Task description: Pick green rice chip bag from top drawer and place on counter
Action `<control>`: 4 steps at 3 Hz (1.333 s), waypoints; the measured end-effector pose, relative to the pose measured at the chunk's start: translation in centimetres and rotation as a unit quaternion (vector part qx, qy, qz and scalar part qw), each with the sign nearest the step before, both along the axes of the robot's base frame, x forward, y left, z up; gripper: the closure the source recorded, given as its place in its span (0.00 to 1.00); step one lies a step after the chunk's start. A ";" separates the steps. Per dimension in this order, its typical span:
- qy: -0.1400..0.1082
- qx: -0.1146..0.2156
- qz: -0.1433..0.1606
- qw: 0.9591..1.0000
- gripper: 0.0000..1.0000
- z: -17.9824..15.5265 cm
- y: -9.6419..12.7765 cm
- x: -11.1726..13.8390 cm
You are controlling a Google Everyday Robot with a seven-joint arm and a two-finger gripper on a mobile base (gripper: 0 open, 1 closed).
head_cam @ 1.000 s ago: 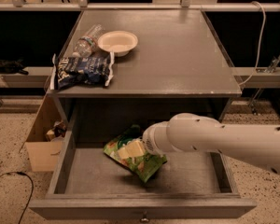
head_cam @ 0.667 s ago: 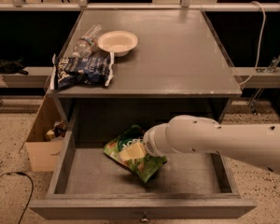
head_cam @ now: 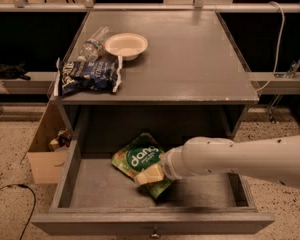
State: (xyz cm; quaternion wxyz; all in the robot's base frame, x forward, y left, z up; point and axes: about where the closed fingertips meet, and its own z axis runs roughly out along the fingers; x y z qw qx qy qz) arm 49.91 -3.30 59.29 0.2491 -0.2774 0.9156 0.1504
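The green rice chip bag (head_cam: 138,159), light green with a dark green "dang" logo, lies in the middle of the open top drawer (head_cam: 95,189), on its grey bottom. My gripper (head_cam: 150,174) is at the end of the white arm (head_cam: 240,159) that reaches in from the right. It sits low in the drawer, right on the bag's front right part. The counter (head_cam: 190,59) is the flat grey top of the cabinet above the drawer.
On the counter's left side lie a dark blue-and-white snack bag (head_cam: 87,76), a clear plastic bottle (head_cam: 92,43) and a white bowl (head_cam: 126,45). A cardboard box (head_cam: 45,156) stands on the floor left of the drawer. A small knob (head_cam: 153,231) is on the drawer front.
The arm's end has shifted slightly down and toward the drawer front, so more of the bag's logo shows. The bag stays in the drawer.
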 end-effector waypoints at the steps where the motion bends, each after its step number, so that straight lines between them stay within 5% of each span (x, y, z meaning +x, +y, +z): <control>1: 0.003 -0.002 -0.002 1.000 0.14 -0.4 -0.2 -0.1; 4: 0.003 -0.002 -0.002 1.000 0.94 -0.4 -0.2 -0.1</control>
